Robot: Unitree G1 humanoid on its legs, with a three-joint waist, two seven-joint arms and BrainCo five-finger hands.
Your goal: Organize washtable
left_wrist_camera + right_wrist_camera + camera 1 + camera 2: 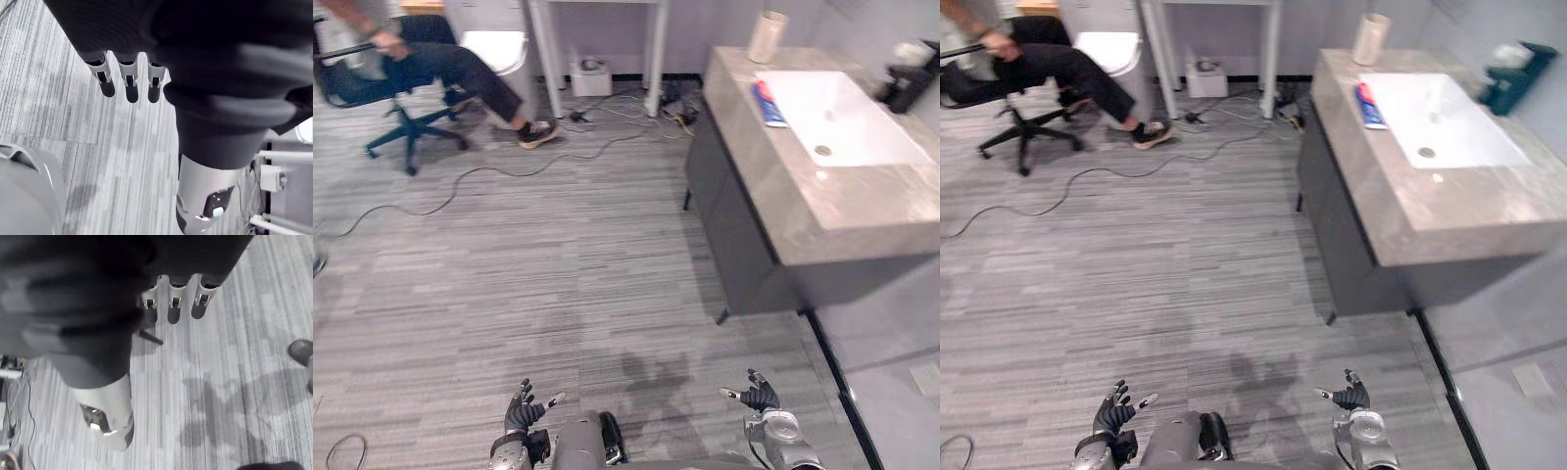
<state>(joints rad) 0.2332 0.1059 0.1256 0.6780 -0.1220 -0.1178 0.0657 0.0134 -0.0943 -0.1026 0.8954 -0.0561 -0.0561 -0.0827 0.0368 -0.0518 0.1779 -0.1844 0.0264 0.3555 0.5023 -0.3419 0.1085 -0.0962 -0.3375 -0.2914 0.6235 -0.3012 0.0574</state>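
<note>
Fingers loosely spread and empty, the left hand [521, 411] and right hand [761, 395] hang low, well apart from the counter [783, 186], where a red-and-blue tube [768, 103] lies at the sink's [842, 122] edge and a cup [767, 37] stands at the far corner. The sound approach is probably to walk up and square to the counter's front before reaching. No lettering on the tube is legible.

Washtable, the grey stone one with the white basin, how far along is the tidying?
Nothing looks done yet: a red and blue tube lies flat by the white basin on the grey stone washtable, and a beige cup stands at its far corner. Nothing is in hand; the left hand and right hand hang open over the grey floor, apart from it. All the tidying is left.
</note>
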